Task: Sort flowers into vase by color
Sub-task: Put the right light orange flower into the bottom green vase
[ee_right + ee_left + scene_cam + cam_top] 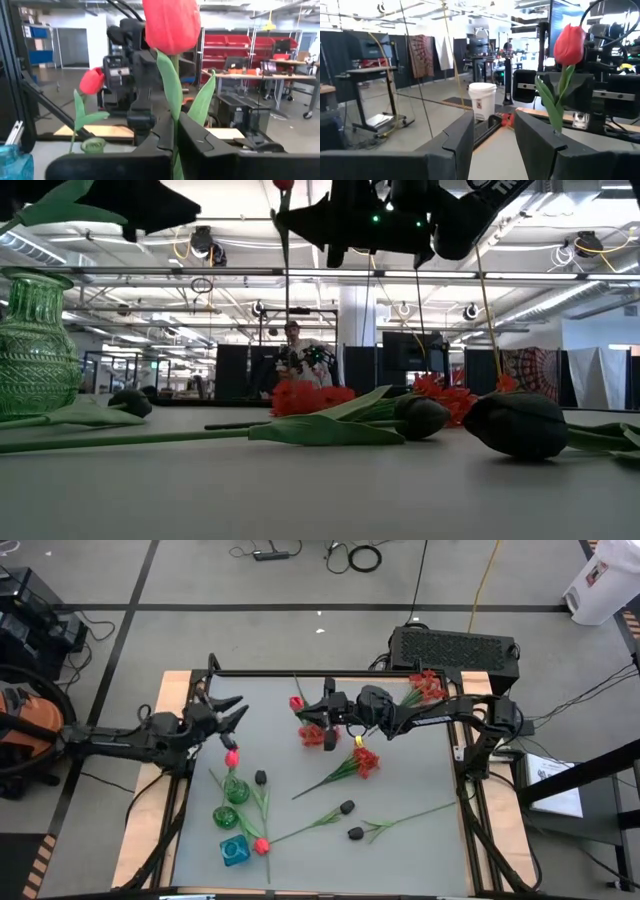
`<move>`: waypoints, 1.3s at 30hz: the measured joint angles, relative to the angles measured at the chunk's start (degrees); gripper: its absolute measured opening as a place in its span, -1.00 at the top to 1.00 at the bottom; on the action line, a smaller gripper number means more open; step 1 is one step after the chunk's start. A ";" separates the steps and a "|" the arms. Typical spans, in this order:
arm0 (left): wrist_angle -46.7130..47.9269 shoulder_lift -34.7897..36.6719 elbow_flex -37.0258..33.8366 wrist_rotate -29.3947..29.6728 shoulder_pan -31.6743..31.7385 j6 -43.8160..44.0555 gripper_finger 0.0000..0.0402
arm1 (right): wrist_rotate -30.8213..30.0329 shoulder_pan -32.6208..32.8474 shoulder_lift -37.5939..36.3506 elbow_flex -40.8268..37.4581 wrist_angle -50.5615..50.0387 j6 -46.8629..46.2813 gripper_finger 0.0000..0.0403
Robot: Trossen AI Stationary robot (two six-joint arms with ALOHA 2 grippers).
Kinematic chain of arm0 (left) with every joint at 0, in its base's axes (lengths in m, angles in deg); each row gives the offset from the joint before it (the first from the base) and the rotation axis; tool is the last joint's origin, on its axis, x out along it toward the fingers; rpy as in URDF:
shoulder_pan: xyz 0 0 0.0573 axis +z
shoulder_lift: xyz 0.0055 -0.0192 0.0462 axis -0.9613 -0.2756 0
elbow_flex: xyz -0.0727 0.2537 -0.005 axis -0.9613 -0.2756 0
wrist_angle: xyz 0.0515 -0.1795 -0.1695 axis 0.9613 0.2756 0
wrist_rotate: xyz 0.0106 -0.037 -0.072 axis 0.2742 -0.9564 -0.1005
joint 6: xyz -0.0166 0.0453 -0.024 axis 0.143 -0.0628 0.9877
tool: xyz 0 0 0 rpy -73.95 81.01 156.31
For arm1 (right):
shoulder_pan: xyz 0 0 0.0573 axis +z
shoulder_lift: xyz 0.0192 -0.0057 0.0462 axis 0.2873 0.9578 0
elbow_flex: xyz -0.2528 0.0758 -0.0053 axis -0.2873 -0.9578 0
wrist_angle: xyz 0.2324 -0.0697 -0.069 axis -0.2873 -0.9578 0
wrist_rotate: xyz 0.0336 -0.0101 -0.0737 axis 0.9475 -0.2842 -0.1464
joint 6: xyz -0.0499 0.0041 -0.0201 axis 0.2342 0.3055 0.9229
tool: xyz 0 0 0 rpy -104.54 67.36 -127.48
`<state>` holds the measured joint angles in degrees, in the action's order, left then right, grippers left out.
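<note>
Right gripper [318,710]: raised above the middle of the desk [420,850], its jaws closed on the stem of a red tulip [171,24], which is held upright (the stem is seen pinched between the two fingers in the right wrist view).

Left gripper [232,716]: held above the desk's left side, jaws apart and holding nothing; it faces the right arm across the desk.

Green vases: a taller green vase [236,788] already carries one pink-red tulip [232,757]; a second green vase [226,815] stands just beside it and appears empty.

Blue vase [234,851]: near the front-left corner, with a red bud [262,846] lying just beside it.

Loose flowers: two frilly red clusters [364,762] and [317,735] are lying on the desk near its middle, a third [428,686] near the back edge; black buds [346,807], [355,833] and [260,778] are spread toward the front.

Step in hand: judged to be the handing of the held tulip to the left gripper, to go into the taller green vase that matches it.

How it is best done: the stem should be kept vertical and, once handed over, brought directly over the vase mouth before being lowered, so that the tip enters cleanly (the tulip already standing there narrows the opening). The left gripper's grip is best released only once the stem is well inside.

Risk: the vase could be tipped by a sideways push, and the two arms are near each other.
</note>
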<state>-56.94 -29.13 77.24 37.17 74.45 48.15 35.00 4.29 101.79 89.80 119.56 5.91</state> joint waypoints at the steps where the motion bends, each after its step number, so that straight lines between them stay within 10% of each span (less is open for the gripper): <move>1: -1.06 -1.15 0.00 -2.23 1.57 0.00 0.28 | 0.01 0.00 0.00 0.00 0.25 -0.01 1.00; 25: -5.10 -25.59 9.79 -57.55 29.39 6.14 0.28 | -0.16 0.00 0.00 3.22 2.62 -0.55 1.00; 39: -21.33 -36.36 10.05 -62.24 27.91 10.44 0.28 | -0.05 0.00 0.00 3.41 2.50 -0.90 1.00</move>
<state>-78.28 -65.49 87.30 -25.07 102.36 58.58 34.94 4.29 101.79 93.21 122.06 5.00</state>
